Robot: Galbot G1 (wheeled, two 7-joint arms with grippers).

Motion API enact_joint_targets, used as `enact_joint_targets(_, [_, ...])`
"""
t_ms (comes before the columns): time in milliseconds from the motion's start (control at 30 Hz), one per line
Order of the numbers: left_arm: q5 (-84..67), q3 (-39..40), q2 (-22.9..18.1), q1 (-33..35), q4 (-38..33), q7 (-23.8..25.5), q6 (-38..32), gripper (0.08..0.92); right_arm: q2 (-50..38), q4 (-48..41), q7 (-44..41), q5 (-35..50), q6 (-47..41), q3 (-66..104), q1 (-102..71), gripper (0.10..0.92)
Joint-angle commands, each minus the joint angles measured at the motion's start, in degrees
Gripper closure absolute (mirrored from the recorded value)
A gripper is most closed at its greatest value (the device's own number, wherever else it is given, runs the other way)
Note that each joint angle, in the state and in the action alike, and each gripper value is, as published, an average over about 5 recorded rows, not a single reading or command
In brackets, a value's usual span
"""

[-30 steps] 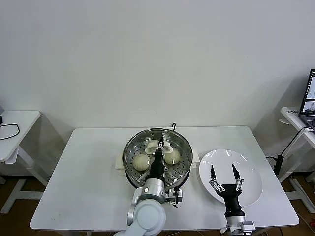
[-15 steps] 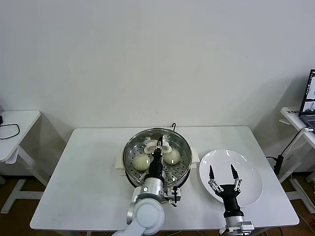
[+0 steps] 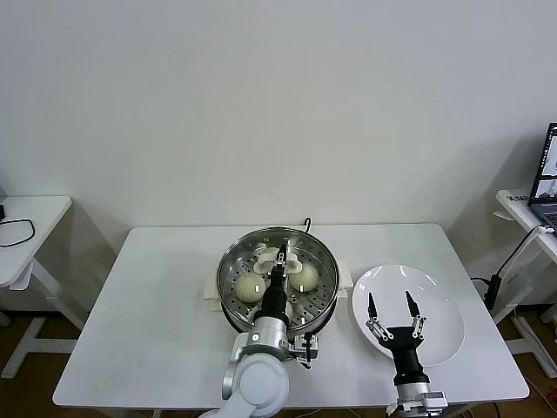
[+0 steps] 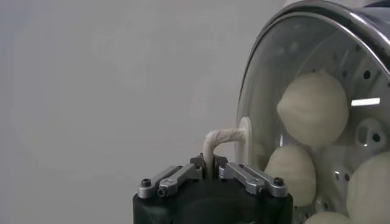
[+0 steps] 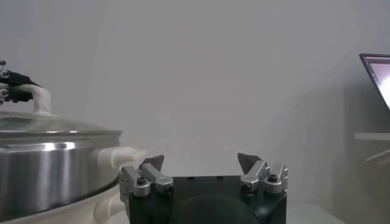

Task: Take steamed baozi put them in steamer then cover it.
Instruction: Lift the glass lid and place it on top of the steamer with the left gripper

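The steamer (image 3: 324,296) stands mid-table with the glass cover (image 3: 318,261) lying on it. Several off-white baozi (image 3: 250,287) show through the glass; they also show in the left wrist view (image 4: 314,108). My left gripper (image 3: 280,261) is over the pot's middle, shut on the cover's white handle (image 4: 222,139). My right gripper (image 3: 389,301) is open and empty above the white plate (image 3: 444,305), to the right of the steamer. The right wrist view shows the steamer (image 5: 49,176) with the cover (image 5: 55,126) on it and my open right gripper (image 5: 201,161).
The white table (image 3: 157,296) has bare room left of the pot. A side table with a cable (image 3: 22,228) stands far left. A desk with a laptop (image 3: 548,174) stands far right.
My right gripper has drifted slightly left and toward the table's front over the plate. My left gripper stays shut on the cover's handle, its arm shifting very slightly.
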Motion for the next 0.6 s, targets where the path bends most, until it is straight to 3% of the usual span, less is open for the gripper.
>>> enact_joint_targets(33, [0.0,-0.8,-0.03,0.58,-0.14,-0.15,-1.35,0.801,0.07,0.18,-0.01,-0.19,0.02,-0.16,-0.01,0.203])
enact_joint_targets(200, [-0.05,-1.83,0.54,1.6,-1.56,-0.27,-2.17,0.765,0.05,0.37,-0.01,-0.29,0.03,-0.25,-0.07,0.203])
enact_joint_targets(600, [-1.81,-3.31,5.84,10.18,-14.05,-2.03,-3.59,0.425,-0.22,0.46,0.0,-0.35,0.24,-0.16,-0.1,0.203])
